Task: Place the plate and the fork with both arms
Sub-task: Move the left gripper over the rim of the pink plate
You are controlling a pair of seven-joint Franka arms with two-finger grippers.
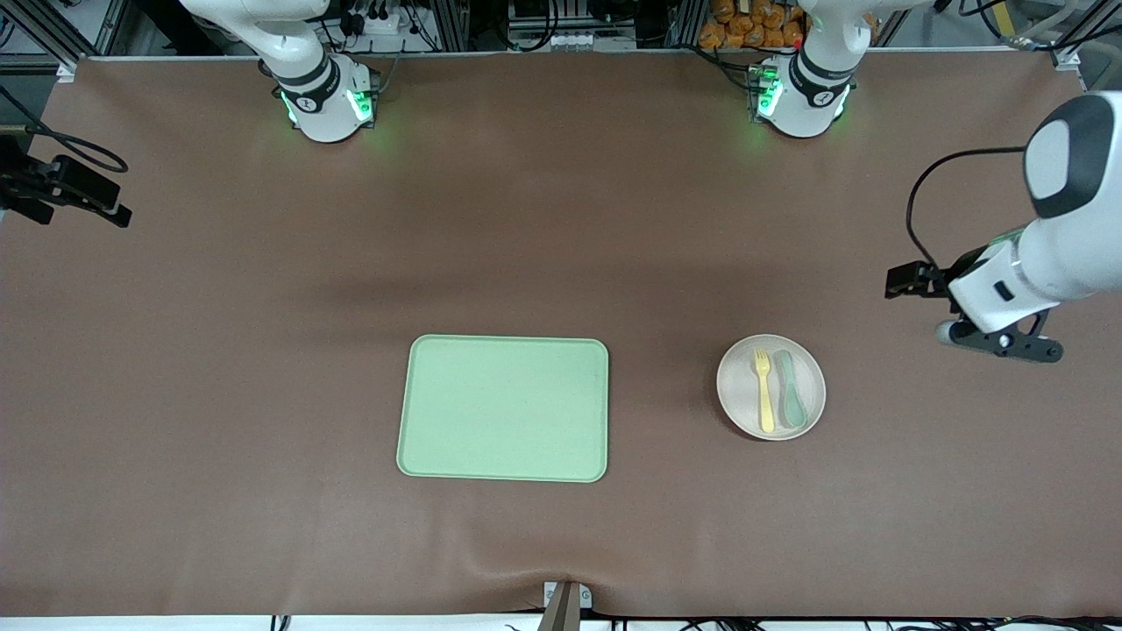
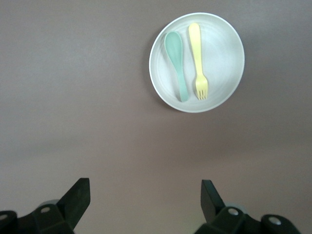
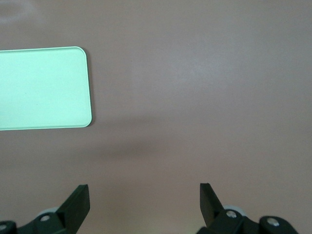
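On the brown surface (image 1: 219, 350), nearest the camera, lies one empty green tray (image 1: 504, 408). Beside it, toward the left arm's end, sits one pale plate (image 1: 741, 412) carrying one yellow fork (image 1: 764, 392) and one grey-green spoon (image 1: 791, 390). The left gripper (image 2: 144, 197) hovers near the plate, fingers spread wide, holding nothing. The right gripper (image 3: 144, 200) hangs well away from the tray, fingers likewise wide and empty. Approaching well probably means descending squarely over the plate's rim, leaving the spoon undisturbed.
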